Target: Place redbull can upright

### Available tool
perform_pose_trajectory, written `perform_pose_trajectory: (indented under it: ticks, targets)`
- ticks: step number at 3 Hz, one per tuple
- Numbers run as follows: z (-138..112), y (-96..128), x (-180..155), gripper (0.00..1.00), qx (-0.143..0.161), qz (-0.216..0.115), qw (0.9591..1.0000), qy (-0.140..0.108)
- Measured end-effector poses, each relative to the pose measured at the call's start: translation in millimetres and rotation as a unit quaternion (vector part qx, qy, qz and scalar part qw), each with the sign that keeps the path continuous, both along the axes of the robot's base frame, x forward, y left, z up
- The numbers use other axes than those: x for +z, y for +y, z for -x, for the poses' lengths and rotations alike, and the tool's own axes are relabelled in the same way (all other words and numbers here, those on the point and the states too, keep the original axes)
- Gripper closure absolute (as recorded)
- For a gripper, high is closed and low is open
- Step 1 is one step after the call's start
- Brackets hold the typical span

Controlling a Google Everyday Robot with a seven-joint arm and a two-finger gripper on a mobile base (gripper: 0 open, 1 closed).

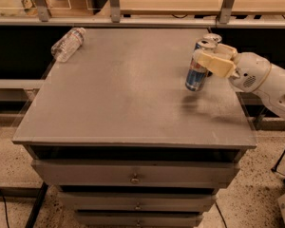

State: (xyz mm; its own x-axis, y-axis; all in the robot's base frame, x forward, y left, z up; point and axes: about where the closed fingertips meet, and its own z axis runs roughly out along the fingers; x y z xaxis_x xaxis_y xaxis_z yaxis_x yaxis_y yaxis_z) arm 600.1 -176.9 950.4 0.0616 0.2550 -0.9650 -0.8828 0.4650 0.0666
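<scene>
Camera view: the gripper (203,61) is reaching in from the right edge of the frame and clamping its beige fingers (217,63) round the upper part of the redbull can (195,78). The can is sitting right of centre, leaning slightly and hanging just above the grey table (118,103). A second can (212,38) is standing just behind. A water bottle (67,44) is lying at upper left.
</scene>
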Motion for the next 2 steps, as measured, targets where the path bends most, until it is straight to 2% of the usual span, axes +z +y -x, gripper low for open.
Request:
perform_pose_trajectory:
  ticks: [2]
  targets:
    - [2.6,-9.0,-10.7,1.0,0.034,0.009,0.9983,-0.046]
